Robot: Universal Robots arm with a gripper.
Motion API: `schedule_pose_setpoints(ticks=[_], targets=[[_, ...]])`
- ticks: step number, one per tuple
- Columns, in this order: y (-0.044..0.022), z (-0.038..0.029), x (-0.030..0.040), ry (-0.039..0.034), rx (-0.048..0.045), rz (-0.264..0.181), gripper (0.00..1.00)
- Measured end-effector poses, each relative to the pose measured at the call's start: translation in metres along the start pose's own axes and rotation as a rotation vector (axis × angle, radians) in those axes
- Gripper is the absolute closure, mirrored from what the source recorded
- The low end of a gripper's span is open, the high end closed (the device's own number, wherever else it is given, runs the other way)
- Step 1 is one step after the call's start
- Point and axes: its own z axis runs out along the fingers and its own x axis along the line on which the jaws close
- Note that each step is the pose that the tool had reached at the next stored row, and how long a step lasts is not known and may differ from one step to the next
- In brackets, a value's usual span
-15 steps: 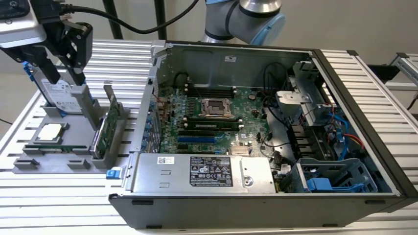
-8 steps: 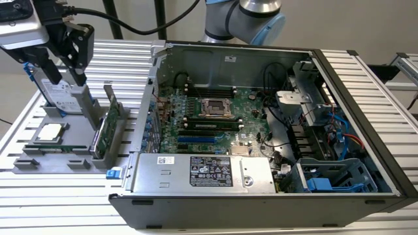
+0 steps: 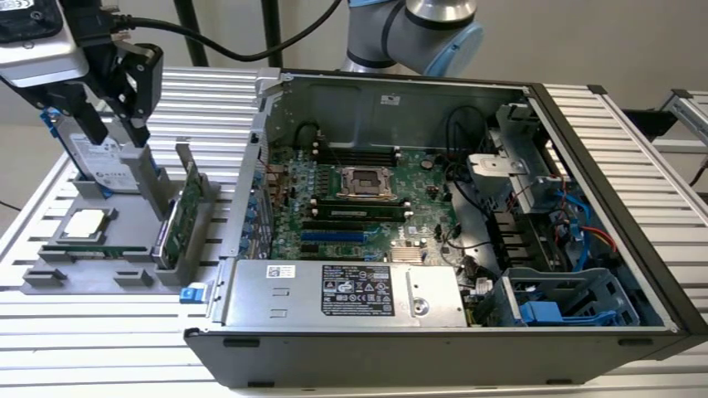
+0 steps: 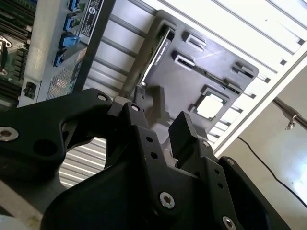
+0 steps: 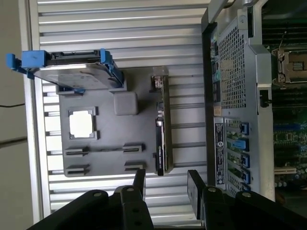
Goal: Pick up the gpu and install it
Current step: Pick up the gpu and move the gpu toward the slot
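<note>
Gpu (image 3: 186, 217) stands on edge in slot of grey holder (image 3: 83, 265), on side nearest open computer case (image 3: 443, 365). Green circuit board, silver metal bracket at one end. Thin dark strip seen edge-on in first wrist view (image 5: 162, 129). Hard drive with blue rails (image 5: 72, 74) and square chip (image 5: 82, 123) sit in same holder. Gripper (image 5: 166, 189) hangs above holder, clear of gpu. Jaws apart, nothing between them.

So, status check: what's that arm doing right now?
End effector open, empty, over the grey tray. Gpu upright in its tray slot, untouched. Hard drive stands alongside; nothing seen blocking the gpu.
</note>
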Motion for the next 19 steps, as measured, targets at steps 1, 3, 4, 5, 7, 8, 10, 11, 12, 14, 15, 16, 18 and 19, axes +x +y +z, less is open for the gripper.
schedule_pose_setpoints(ticks=[1,3,4,5,7,8,10,11,12,14,15,16,18,19], targets=[[0.0,0.0003,-0.0002,-0.0001,0.0,0.0,0.0],[0.0,0.0009,-0.0007,-0.0001,-0.0001,0.0,0.0],[0.0,0.0012,-0.001,-0.0001,-0.0001,0.0,0.0],[0.0,0.0015,-0.0011,-0.0001,-0.0001,0.0,0.0],[0.0,0.0023,-0.0014,-0.0001,0.0,0.0,0.0],[0.0001,0.0027,-0.0015,0.0,0.0,0.0,0.0],[0.0,0.0036,-0.0016,0.0001,0.0001,0.0,0.0],[0.0,0.0041,-0.0016,0.0,0.0001,0.0,0.0],[0.0,0.0047,-0.0016,-0.0001,0.0,0.0,0.0],[0.0,0.0057,-0.0016,0.0,0.0,0.0,0.0],[0.0,0.0063,-0.0016,-0.0001,0.0,0.0,0.0],[-0.0001,0.0068,-0.0016,0.0,0.0,0.0,0.0],[-0.0001,0.008,-0.0016,0.0,0.0,0.0,0.0],[-0.0002,0.0086,-0.0016,0.0,0.0,0.0,0.0]])
